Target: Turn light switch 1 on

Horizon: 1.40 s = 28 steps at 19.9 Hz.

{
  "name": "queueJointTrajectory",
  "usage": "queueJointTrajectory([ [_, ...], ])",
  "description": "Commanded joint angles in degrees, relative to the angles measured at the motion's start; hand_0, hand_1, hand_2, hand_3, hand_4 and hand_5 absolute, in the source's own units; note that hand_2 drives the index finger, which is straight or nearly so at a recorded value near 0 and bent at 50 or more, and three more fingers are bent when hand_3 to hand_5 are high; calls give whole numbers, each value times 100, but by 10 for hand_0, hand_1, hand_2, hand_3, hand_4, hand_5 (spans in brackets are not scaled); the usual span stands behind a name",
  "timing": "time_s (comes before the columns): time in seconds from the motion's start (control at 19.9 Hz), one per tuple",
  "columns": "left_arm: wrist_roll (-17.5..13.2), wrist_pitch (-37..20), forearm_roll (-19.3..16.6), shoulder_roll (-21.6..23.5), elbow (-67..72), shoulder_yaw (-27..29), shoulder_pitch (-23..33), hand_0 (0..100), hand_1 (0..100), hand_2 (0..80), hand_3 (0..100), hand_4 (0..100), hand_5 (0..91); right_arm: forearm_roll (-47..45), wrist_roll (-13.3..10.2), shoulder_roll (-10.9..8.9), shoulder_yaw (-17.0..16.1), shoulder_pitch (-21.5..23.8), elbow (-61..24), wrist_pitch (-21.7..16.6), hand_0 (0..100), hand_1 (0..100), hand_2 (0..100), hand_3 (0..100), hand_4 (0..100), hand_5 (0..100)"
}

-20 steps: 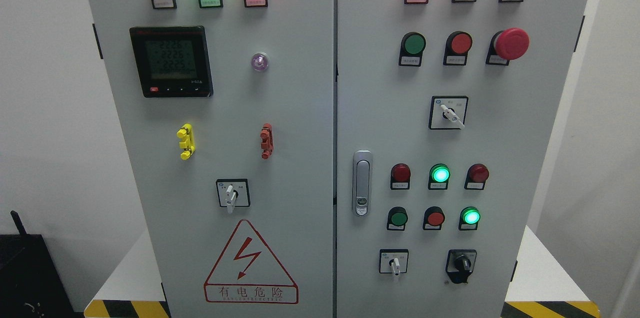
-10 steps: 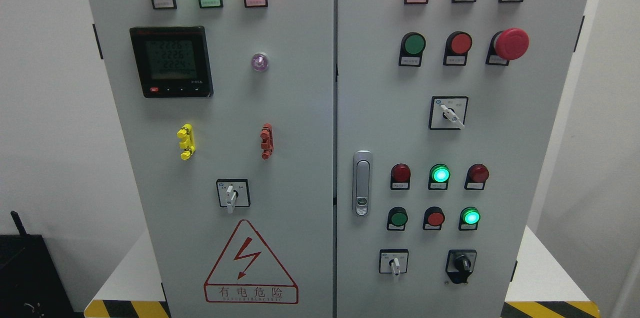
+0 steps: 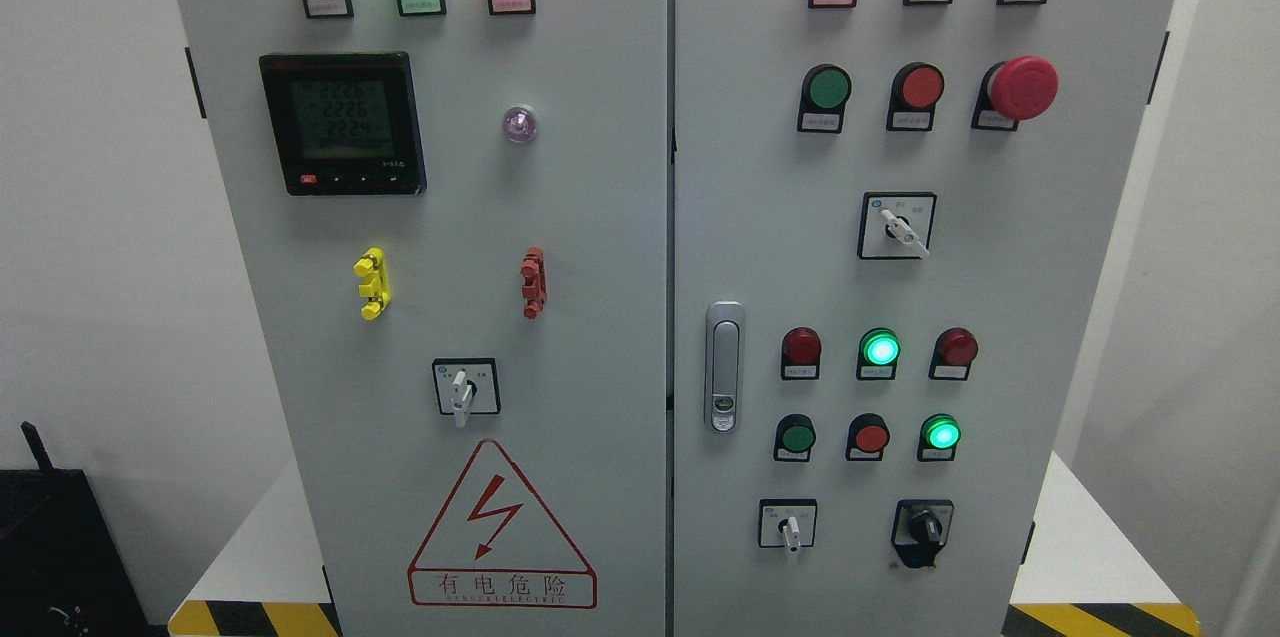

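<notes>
Though searched edge to edge, shows neither the left hand nor the right hand; cannot tell whether spread, curled or holding anything. Faces the grey cabinet squarely, with the door handle taken as anchor.

Set against a second ago, finds almost nothing changed: only a seeming flicker in the digits on the meter, up and far left of the door handle. Same lamps lit, same selectors at the same tilt. Means, as a judgement, no visible progress yet on the task: reach begun but still out of view, switch untouched.

Cannot read the small labels, so cannot say which control is light switch 1. Possible candidates, all right of the door handle:
- level with its top, a row of three lamps, with the middle lamp glowing green
- level with its foot, a dark green button, a red button and a lit green button
- lower still, a white selector and a black knob

Calls first for a hand raised into view.
</notes>
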Motion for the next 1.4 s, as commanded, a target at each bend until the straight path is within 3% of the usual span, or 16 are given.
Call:
queueJointTrajectory([
  [0.0,393,-123,152,-76,-1557,64,-212,353,438,235,617,795,779,0,-3,0,0,1,0,1,308,0,0,0,0,0],
  [0.25,411,35,161,-112,-2425,47,-353,324,495,295,693,859,857,0,-3,0,0,1,0,1,307,0,0,0,0,0],
  [0.45,420,1009,170,-322,-3296,12,-633,319,516,322,716,869,860,0,-3,0,0,1,0,1,307,0,0,0,0,0],
  [0.65,481,1335,143,-604,-3359,3,-1134,315,545,351,733,877,863,0,-3,0,0,1,0,1,307,0,0,0,0,0],
  [0.9,728,2179,135,-868,-3351,3,-2005,116,615,426,772,895,869,0,-3,0,0,1,0,1,307,0,0,0,0,0],
  [1.1,771,2259,91,-938,-3342,-23,-2357,39,669,448,787,899,873,0,-3,0,0,1,0,1,308,0,0,0,0,0],
  [1.35,1509,2645,73,-982,-3342,-541,-2735,0,705,454,842,902,876,0,-3,0,0,1,0,1,308,0,0,0,0,0],
])
